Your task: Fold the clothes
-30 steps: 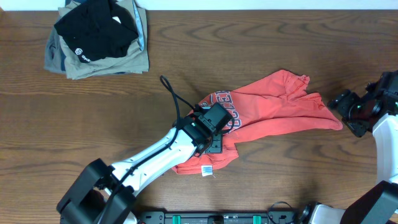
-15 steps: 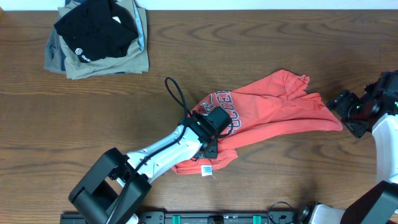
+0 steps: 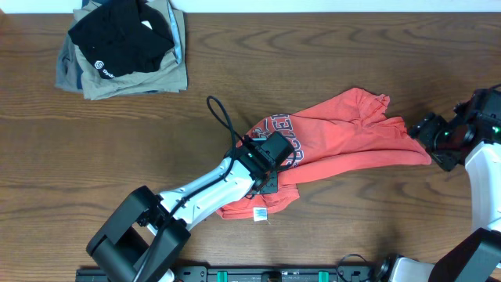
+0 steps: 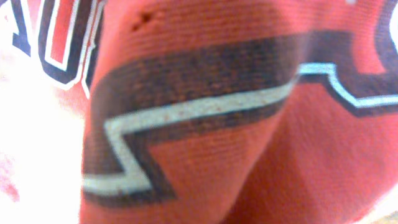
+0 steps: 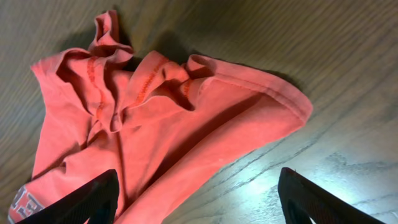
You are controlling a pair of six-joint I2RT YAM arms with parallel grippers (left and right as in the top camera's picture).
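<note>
The red-orange T-shirt [image 3: 344, 133] lies crumpled just right of centre on the table [image 3: 329, 55] in the overhead view. Its long axis is set on a diagonal from lower left to upper right. The white neck tag [image 3: 260, 213] is seen at the lower-left end, and bunched folds are seen at the upper-right end. The printed lettering [image 3: 288, 135] faces up near the middle of the frame.

The table is of dark brown wood grain. At its upper left a black folded garment [image 3: 121, 39] with a small white logo is stacked on a khaki-grey one [image 3: 133, 82].

The left arm [image 3: 211, 188] is stretched from the lower left across the table, and the left gripper [image 3: 270, 176] is pressed down onto the shirt beside the lettering. The left wrist view is filled by blurred red fabric and print, so it cannot be told how far the jaws are parted or whether cloth is gripped.

The right gripper [image 5: 199, 199] is held at the right edge, just beside the shirt's right corner. Its fingertips [image 5: 93, 199] are spread wide, and nothing is held between them.
</note>
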